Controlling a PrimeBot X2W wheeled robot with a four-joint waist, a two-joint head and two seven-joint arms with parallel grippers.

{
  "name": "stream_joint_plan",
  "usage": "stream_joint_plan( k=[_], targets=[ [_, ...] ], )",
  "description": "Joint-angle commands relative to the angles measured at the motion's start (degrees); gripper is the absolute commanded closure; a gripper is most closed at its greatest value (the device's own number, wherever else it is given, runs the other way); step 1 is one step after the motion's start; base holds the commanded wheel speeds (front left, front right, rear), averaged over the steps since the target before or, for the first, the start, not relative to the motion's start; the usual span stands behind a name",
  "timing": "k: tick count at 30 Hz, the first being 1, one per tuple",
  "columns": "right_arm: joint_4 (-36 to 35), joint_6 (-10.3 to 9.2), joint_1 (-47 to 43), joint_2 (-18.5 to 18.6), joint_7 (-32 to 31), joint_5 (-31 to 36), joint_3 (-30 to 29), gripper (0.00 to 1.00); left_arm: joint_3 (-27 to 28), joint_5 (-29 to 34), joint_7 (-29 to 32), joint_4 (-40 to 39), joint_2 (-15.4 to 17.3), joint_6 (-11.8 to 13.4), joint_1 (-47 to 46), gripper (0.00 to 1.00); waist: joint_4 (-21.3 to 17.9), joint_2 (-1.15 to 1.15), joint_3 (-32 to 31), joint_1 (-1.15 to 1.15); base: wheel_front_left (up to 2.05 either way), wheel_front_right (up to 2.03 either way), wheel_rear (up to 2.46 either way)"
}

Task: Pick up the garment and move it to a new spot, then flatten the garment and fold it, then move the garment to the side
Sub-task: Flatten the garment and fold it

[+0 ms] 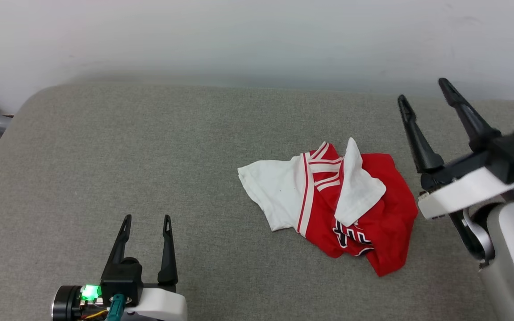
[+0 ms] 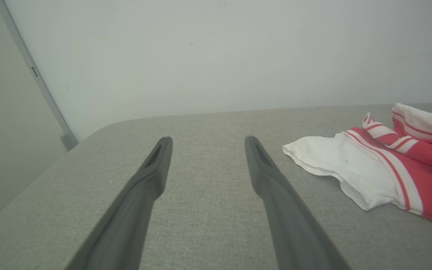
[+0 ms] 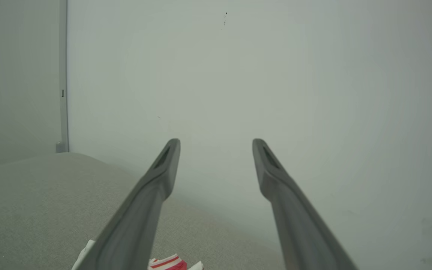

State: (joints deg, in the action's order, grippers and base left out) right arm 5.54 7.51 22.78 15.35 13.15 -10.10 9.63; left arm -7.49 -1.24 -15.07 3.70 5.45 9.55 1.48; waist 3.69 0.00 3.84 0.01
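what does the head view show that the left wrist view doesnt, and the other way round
Head view adds: the right gripper, open and raised to the right of the garment, the black lettering on its red front, and a green light at the left arm's wrist. Left wrist view adds: the long grey strip climbing the wall, and a closer look at the white sleeve. Shared: the left gripper, open and left of the garment, the grey cushion, the sleeve's red stripe, and the pale wall.

Red garment [image 1: 386, 209] with white sleeves, red-and-white striped trim, on grey surface [image 1: 127, 156].
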Motion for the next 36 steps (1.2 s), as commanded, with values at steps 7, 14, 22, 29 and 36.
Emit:
stream_joint_plan(
  k=[7,14,22,29,36],
  targets=[
    [6.93,-0.05,11.63,10.31,-22.42,-13.80,17.98,0.00,-0.30,0.35,-0.15,-0.30,-0.57,-0.34,-2.25,0.00,1.36,0.00,3.31,-0.01,0.00,0.00,0.00],
    [6.62,-0.05,18.02,19.94,-41.65,-25.34,33.04,0.00,-0.71,0.34,-0.15,-0.50,-1.20,-0.32,-3.93,0.00,2.80,0.00,6.50,-0.01,0.00,0.00,0.00],
    [10.54,-0.05,23.60,22.17,-49.42,-30.35,44.66,0.00,-1.88,-0.07,-0.15,-0.73,-1.84,0.06,-6.57,0.00,4.94,0.00,11.00,-0.01,0.00,0.00,0.00],
    [17.49,-0.04,24.50,21.10,-49.70,-32.76,55.78,0.00,-2.59,-0.44,-0.15,-0.27,-2.23,0.57,-7.92,0.00,6.11,0.00,12.82,-0.01,0.00,0.00,0.00],
    [18.42,-0.07,28.55,21.03,-38.76,-34.52,59.19,1.00,-1.91,-0.75,-0.15,0.45,-2.37,0.82,-6.79,0.00,5.19,0.00,11.20,-0.01,0.00,0.00,0.00]
  ],
)
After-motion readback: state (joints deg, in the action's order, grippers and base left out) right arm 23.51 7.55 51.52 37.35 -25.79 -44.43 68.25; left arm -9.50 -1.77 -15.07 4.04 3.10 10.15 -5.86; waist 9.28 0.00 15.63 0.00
